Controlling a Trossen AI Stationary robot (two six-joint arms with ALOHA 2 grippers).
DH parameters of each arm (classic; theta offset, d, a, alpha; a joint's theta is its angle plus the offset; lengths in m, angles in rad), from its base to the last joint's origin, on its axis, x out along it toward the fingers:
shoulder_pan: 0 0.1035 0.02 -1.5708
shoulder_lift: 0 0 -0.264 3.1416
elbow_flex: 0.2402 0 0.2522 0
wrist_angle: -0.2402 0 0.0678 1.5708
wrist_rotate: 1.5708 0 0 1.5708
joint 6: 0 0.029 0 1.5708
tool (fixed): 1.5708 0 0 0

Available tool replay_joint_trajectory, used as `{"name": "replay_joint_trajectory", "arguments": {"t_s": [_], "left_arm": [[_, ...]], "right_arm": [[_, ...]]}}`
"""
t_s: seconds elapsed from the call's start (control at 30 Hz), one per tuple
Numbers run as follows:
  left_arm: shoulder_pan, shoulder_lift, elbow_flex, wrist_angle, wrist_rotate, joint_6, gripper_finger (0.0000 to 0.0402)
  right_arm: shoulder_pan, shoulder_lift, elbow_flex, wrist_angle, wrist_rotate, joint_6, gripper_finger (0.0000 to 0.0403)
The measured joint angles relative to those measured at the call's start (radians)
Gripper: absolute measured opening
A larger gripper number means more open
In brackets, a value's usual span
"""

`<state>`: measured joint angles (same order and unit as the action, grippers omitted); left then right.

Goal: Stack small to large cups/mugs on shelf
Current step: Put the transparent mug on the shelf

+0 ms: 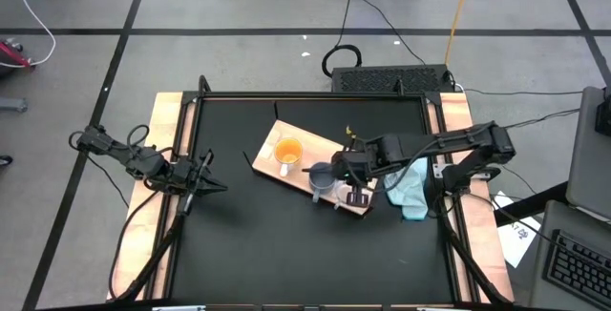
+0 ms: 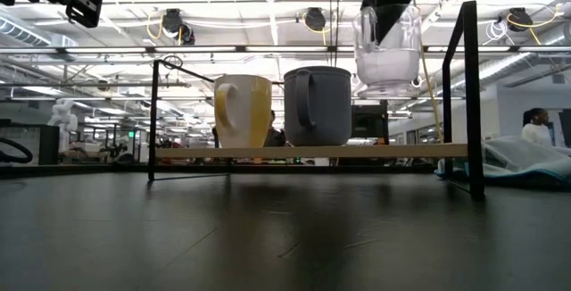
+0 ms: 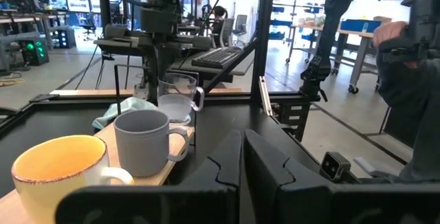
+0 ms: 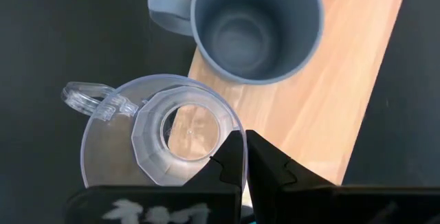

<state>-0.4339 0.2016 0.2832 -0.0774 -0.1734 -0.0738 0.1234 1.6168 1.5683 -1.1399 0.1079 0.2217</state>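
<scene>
The light-wood shelf [image 1: 296, 168] lies aslant mid-table, raised on a black frame [image 2: 470, 95]. The orange mug [image 1: 287, 151] and the grey-blue mug [image 1: 323, 179] stand upright on it by their bases, side by side [image 2: 243, 111] [image 2: 317, 105]. My right gripper [image 4: 244, 157] is shut on the clear glass cup [image 4: 158, 141], held above the shelf's right end next to the grey-blue mug [image 4: 254, 28]. My left gripper [image 1: 205, 183] is shut and empty at the table's left side, low over the black top. My right gripper pinches the glass cup's wall at the rim [image 4: 235, 133], on the side away from its handle [image 4: 89, 97], one finger inside and one outside. The fingers come from above, pointing down. The cup [image 2: 388, 45] hangs upright below them, lifted clear of the shelf board [image 2: 312, 151].
A light blue cloth [image 1: 410, 192] lies crumpled on the table right of the shelf, under my right arm. The shelf's black uprights [image 2: 156, 117] stand at its ends. Bare black tabletop [image 1: 286, 254] stretches in front of the shelf. A person [image 2: 535, 126] is in the room beyond.
</scene>
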Motion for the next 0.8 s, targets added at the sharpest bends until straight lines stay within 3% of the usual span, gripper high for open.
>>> {"name": "replay_joint_trajectory", "arguments": {"t_s": [0.37, 0.67, 0.8], "left_arm": [[0.000, 0.000, 0.000, 0.006, 0.000, -0.001, 0.0021], [0.000, 0.000, 0.000, 0.025, 0.000, 0.003, 0.0021], [0.000, 0.000, 0.000, 0.021, 0.000, 0.011, 0.0021]], "right_arm": [[-0.037, -0.244, -0.305, 0.213, -0.006, 0.010, 0.0000], [-0.093, -0.221, -0.338, 0.230, -0.063, -0.021, 0.0000], [-0.112, -0.183, -0.338, 0.254, -0.137, -0.070, 0.0000]]}}
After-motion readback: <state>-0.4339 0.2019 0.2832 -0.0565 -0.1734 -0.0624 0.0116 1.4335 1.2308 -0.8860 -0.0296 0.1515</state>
